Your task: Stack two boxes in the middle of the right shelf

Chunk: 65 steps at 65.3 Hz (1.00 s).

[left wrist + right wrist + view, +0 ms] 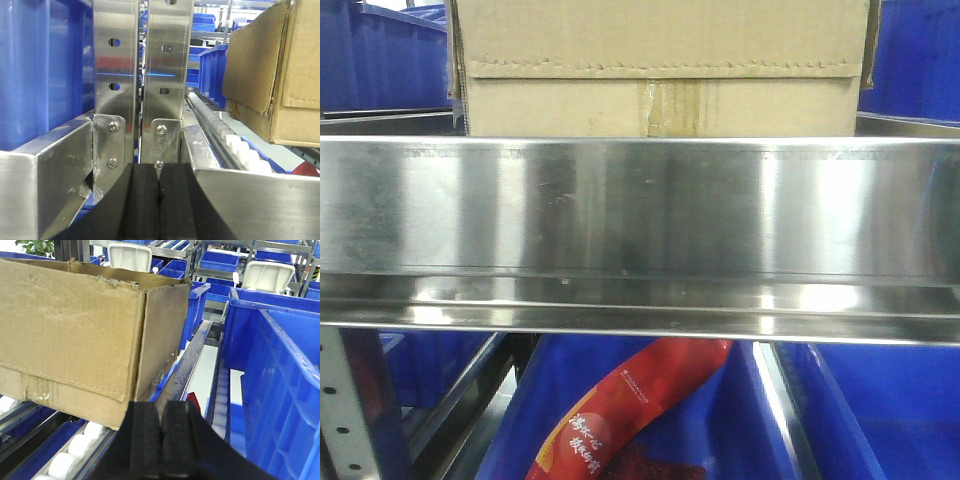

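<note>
Cartons: I am seeing one box (660, 70), its top cut off, sitting on the steel shelf (640, 210) behind the front lip. Left gripper (159, 200) and right gripper (161, 440) are each showing pads pressed together, grasping nothing.

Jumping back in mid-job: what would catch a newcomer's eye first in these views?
The brown cardboard box sits dead centre on the shelf, right above the shiny steel front lip that fills the front view. Blue plastic bins crowd its right side in the right wrist view. Both the left hand and the right hand are shut and empty.
</note>
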Each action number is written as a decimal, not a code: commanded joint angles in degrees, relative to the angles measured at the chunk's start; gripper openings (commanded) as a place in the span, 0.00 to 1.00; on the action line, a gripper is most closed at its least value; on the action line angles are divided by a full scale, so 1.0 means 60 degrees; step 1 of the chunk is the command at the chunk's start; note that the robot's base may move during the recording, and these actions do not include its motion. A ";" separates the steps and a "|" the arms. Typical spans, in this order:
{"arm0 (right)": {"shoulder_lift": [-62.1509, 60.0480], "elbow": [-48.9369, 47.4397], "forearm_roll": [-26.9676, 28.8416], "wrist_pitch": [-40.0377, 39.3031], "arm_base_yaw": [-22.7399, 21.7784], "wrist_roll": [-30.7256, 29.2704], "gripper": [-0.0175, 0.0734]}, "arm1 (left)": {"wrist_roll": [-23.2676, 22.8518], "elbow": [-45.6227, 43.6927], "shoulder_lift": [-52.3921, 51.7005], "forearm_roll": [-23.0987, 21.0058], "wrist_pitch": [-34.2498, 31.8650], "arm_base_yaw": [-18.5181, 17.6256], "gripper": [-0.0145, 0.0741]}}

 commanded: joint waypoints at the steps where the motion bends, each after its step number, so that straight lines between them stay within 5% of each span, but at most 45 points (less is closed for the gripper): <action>1: -0.0037 0.0024 -0.0089 -0.0209 -0.0013 -0.0041 0.01 | 0.0032 -0.0012 -0.0049 -0.0063 -0.0187 0.0022 0.04; 33: -0.0422 0.0216 -0.0026 -0.0066 -0.0485 0.0758 0.01 | 0.0032 -0.0012 -0.0049 -0.0063 -0.0187 0.0022 0.04; 52: -0.2825 0.2566 -0.0050 -0.0604 -0.2267 0.0848 0.01 | 0.0032 -0.0012 -0.0049 -0.0063 -0.0187 0.0022 0.04; 65: -0.4528 0.4324 -0.0116 -0.1069 -0.2489 0.0848 0.01 | 0.0032 -0.0012 -0.0049 -0.0063 -0.0187 0.0022 0.04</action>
